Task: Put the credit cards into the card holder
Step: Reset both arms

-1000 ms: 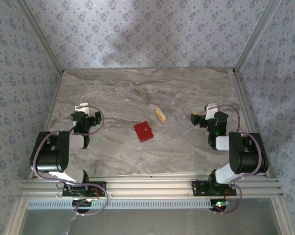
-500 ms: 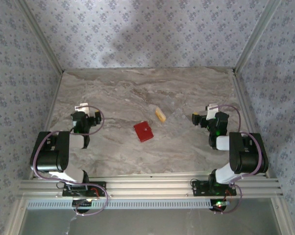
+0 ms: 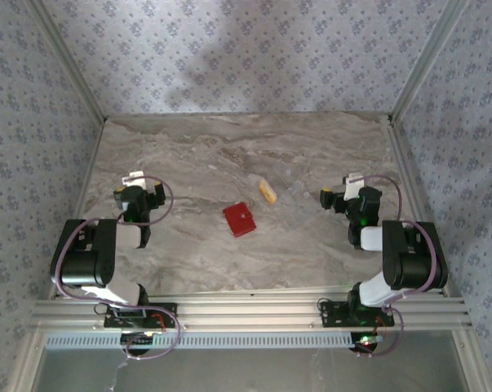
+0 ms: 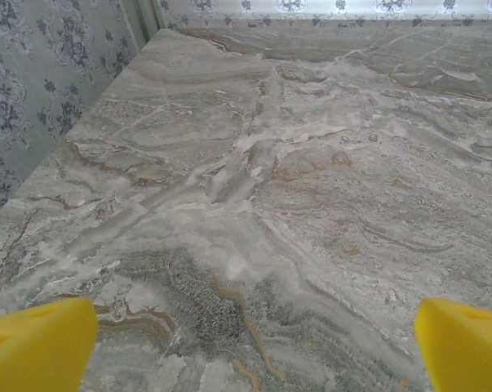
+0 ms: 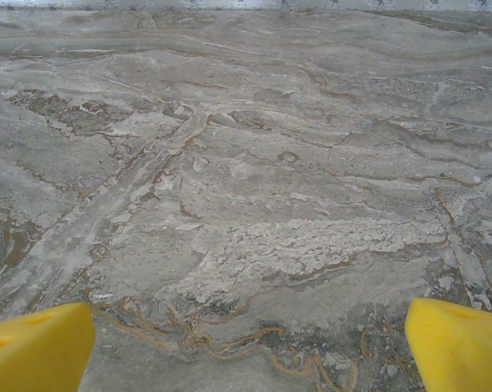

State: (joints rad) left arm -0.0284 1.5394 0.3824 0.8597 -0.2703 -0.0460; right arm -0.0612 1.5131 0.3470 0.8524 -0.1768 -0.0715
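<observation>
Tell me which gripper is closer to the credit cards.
Right. The right gripper sits open to the right of the credit cards, not touching them; the left gripper is open much farther off to their left, past the card holder.

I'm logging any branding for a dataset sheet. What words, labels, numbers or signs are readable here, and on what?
No text can be read.
credit cards: too small to tell whether they carry any print.
card holder: plain red with a pale dot, no legible lettering.
walls: floral pattern, no words.
table: marble veining, no marks.
</observation>
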